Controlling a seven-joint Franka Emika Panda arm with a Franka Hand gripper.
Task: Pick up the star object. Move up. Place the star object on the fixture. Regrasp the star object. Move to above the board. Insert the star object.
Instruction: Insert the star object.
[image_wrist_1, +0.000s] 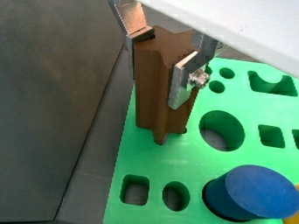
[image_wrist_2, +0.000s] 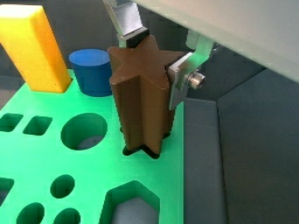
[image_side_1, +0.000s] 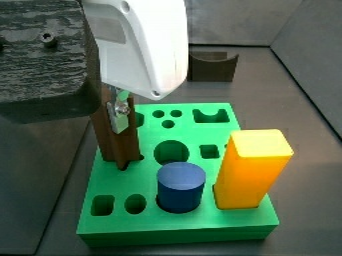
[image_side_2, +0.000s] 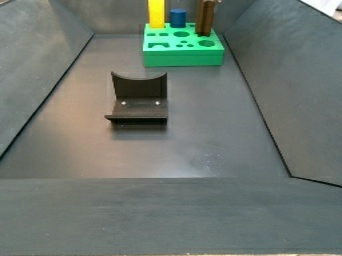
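Wrist views both show the star object (image_wrist_2: 142, 96) upright, its lower end at the star cut-out of the board (image_wrist_2: 70, 175), near the slab's edge. Insertion looks under way; next it needs a straight push down, then release. The gripper (image_wrist_1: 163, 61) has its jaws clamped on the star's upper part. At three o'clock in a side view stand a blue cylinder (image_side_1: 181, 187) and yellow block (image_side_1: 254, 168).

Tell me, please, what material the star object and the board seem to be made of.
The star object, held upright in the gripper with its lower end at the board, looks like wood or wood-toned plastic: matte brown, faint grain. The board looks like plastic: uniform bright green, smooth, slightly glossy.
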